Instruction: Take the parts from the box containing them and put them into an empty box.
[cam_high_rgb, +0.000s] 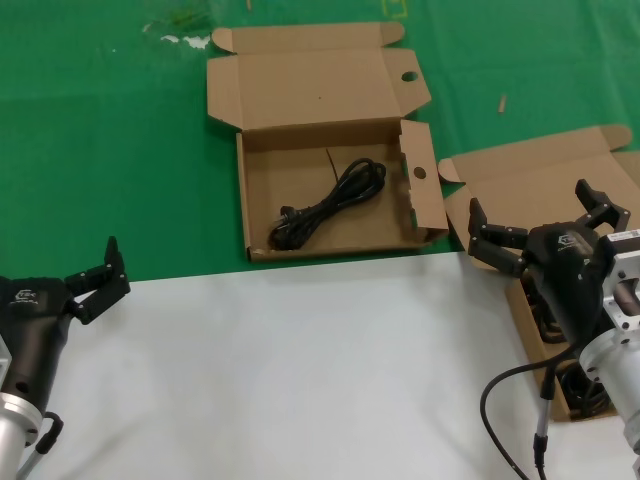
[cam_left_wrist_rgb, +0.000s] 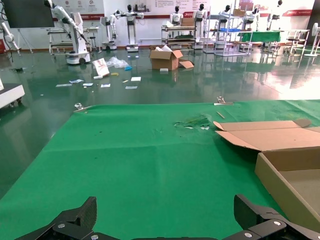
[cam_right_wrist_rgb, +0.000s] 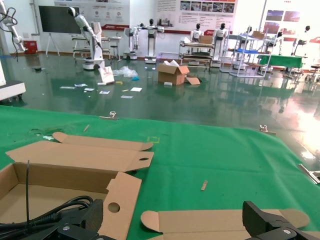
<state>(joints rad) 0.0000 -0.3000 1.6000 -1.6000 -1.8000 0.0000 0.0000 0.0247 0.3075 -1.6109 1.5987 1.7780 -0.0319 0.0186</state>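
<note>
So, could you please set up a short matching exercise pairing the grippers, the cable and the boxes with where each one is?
Things:
1. left gripper
2. right gripper
3. coiled black cable
4. box with round holes

Places or states:
A. open, over the box without holes
B. lying in the holed box
C. open, at the white surface's left edge
D. lid open, on the green mat

Pairs: 1-C, 2-A, 3-B, 4-D

Two open cardboard boxes show in the head view: a holed box (cam_high_rgb: 330, 180) at upper centre and a second box (cam_high_rgb: 520, 190) at the right edge. One coiled black cable (cam_high_rgb: 328, 205) lies in the holed box; dark bundles (cam_high_rgb: 585, 385) fill the second, too hidden to count. Two hands appear, the left hand (cam_high_rgb: 95, 283) at lower left and the right hand (cam_high_rgb: 540, 225) at right, both spread wide.
</note>
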